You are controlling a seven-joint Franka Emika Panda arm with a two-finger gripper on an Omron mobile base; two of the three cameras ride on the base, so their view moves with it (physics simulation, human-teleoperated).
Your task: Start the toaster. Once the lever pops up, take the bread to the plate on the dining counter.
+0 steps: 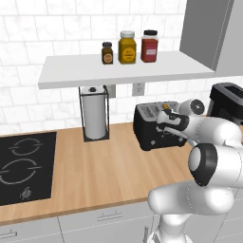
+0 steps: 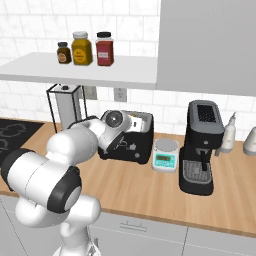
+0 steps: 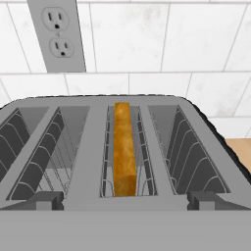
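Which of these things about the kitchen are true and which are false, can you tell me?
1. The bread stands on edge in a slot of the toaster. True.
2. Three jars sit on the white shelf. True.
3. The paper towel roll lies flat on the cooktop. False: it stands upright in a wire holder on the wooden worktop, beside the cooktop.
4. The little kitchen scale sits between the toaster and the coffee machine. True.
5. The bread is on a plate. False: it is in the toaster.
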